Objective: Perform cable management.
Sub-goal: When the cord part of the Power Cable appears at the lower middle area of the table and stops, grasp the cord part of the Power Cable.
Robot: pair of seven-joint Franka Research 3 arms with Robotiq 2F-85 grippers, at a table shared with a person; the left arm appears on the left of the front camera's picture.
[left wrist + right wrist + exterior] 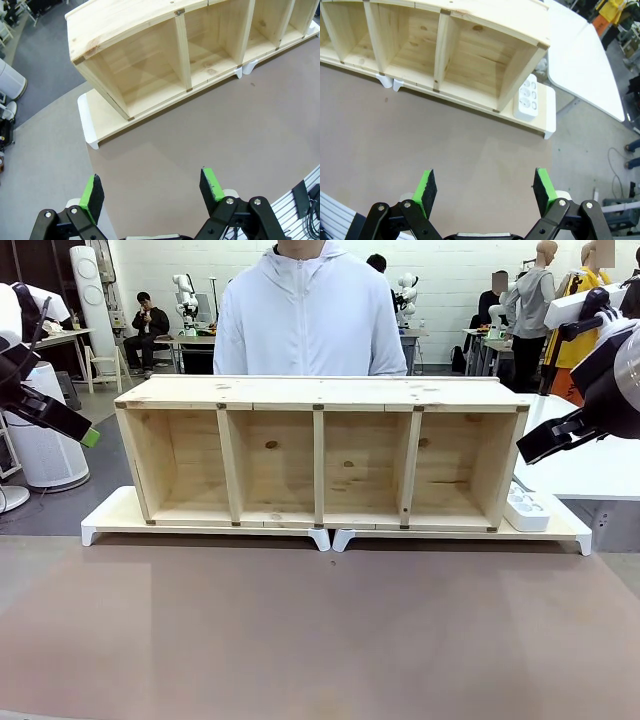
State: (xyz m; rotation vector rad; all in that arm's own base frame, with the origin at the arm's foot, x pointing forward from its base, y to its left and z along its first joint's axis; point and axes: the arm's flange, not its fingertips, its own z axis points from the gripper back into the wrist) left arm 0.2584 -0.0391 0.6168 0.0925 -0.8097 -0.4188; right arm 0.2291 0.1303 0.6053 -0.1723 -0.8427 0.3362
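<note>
Nearest me, the brown tabletop (320, 640) runs up to two white risers (110, 518) carrying a four-compartment wooden shelf (320, 392). A white power strip (527, 510) sits on the right riser just beside the shelf's right wall, and a person in a white hooded jacket (308, 320) stands behind. The left gripper (152, 192) and right gripper (485, 189) each hang above the tabletop on their own side, green-padded jaws spread wide and holding nothing; where the cable lies I cannot tell.
</note>
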